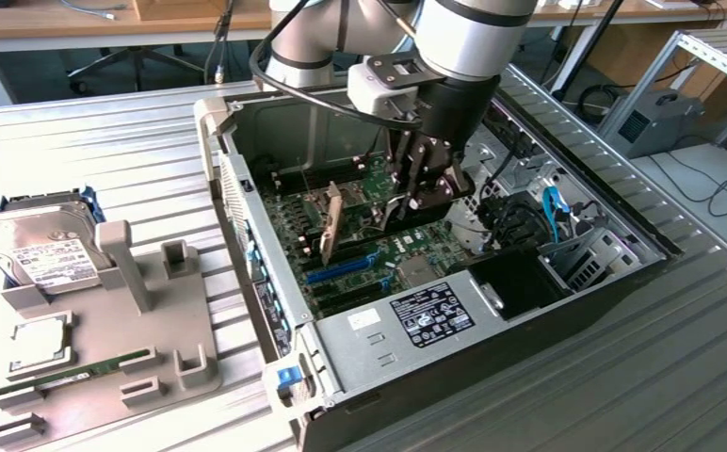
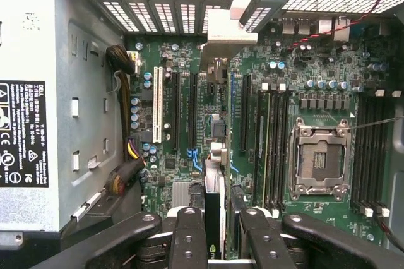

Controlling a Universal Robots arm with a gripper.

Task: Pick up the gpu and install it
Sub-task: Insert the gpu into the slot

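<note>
The gpu (image 1: 330,224) is showing a matt green circuit board and a dull silver metal bracket (image 2: 230,32). The gripper (image 2: 214,244) fingers are looking like smooth matt black plastic. The computer case (image 1: 377,339) is showing grey sheet metal, resting on a ribbed metal table (image 1: 665,377).

We observe even, bright overhead light, soft shadows inside the computer case (image 1: 338,325), mild glare on the metal table (image 1: 665,377), no notable blur.

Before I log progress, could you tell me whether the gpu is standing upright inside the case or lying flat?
Upright: the gpu stands on edge over the motherboard inside the case, gripped by the gripper.
</note>
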